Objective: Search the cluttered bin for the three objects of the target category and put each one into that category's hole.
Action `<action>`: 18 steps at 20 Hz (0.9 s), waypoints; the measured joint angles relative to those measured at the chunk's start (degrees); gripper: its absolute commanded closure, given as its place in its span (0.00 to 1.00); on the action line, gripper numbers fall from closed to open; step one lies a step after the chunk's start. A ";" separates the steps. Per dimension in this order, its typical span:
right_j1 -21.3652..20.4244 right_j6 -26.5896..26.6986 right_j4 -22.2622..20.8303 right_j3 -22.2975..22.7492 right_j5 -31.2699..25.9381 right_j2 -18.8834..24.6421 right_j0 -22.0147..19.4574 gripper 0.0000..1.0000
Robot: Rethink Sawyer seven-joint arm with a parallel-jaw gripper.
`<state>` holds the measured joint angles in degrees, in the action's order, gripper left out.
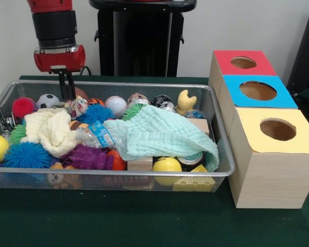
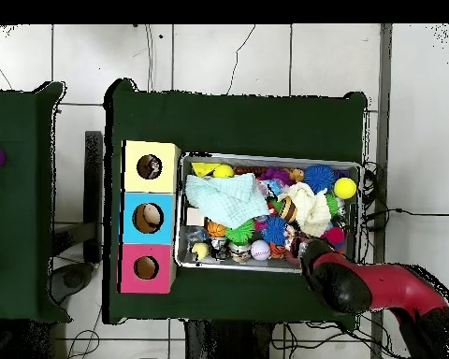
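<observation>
a: wire mesh, that's your bin (image 1: 224, 170), and your gripper (image 1: 67, 86) hangs over its upper left corner in the front view, dipped among the balls. i can't tell whether it's spread or pinched; the dark stem hides that in both views.

b: which things am i after?

a: the task doesn't name the category, so i can't tell you which three. judge it from what lies there: a baseball (image 1: 115, 105), a soccer ball (image 1: 48, 100), yellow balls (image 1: 167, 165), spiky blue balls (image 1: 27, 155), a water bottle (image 1: 95, 136).

b: how do i search well?

a: i'd say the mint cloth (image 1: 162, 135) covers the middle and right of the bin, and the cream cloth (image 1: 51, 129) the left. you'd do well to lift or drag those aside before picking, and come straight down so you don't snag the mesh.

b: and the holes?

a: red box (image 1: 243, 62), blue box (image 1: 257, 90), yellow box (image 1: 278, 129), lined up right of the bin. from overhead something seems to sit inside each hole, though i can't make out what.
</observation>
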<state>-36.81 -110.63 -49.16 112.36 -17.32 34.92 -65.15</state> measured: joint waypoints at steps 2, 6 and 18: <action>0.46 0.00 -1.08 -0.01 0.00 0.00 -0.45 1.00; 1.23 0.00 -2.31 0.01 0.05 0.01 -0.90 1.00; 2.22 0.00 -4.01 0.12 1.42 0.02 -2.47 0.00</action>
<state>-34.59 -110.63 -53.17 112.48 -15.90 34.93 -67.62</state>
